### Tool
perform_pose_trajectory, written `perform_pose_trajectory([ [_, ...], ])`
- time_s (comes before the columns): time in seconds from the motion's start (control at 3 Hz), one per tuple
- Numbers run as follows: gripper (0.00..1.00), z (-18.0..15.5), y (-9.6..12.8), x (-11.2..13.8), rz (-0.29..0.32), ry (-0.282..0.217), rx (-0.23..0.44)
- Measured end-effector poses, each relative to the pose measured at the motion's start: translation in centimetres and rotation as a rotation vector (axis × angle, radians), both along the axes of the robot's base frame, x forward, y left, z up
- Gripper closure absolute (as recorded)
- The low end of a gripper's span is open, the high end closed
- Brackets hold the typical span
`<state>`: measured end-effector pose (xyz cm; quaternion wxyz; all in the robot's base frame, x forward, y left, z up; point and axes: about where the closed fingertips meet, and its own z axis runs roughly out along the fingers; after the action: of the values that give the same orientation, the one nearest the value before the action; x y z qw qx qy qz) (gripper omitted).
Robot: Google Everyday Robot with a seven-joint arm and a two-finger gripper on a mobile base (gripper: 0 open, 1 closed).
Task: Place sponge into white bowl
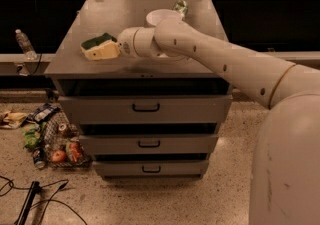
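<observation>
Camera view takes in, at far left, a plastic bottle [24, 44] on a low ledge and litter [47, 139] on the floor, both off the desk [100, 14]. At the desk's left front is the sponge [95, 48], green scrub face up and yellow foam below, at the tip of the claw [111, 50]. The claw is open at the sponge's right end, though I cannot tell if the sponge hangs clear of the desk or rests on it. Gripping one end would leave the rest free to drop in. To the right and further back stands the white bowl [159, 16], partly hidden by the arm [225, 64], with a small green-and-white wrapper [180, 6] just beyond.
</observation>
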<state>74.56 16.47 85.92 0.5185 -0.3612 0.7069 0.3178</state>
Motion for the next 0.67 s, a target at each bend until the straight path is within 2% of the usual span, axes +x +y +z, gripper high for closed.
perform_pose_trajectory([
  [0.33,0.0,-1.1,0.2,1.1,-0.031,0.002,-0.012],
  [0.67,0.0,-1.6,1.1,2.2,-0.029,-0.013,-0.021],
])
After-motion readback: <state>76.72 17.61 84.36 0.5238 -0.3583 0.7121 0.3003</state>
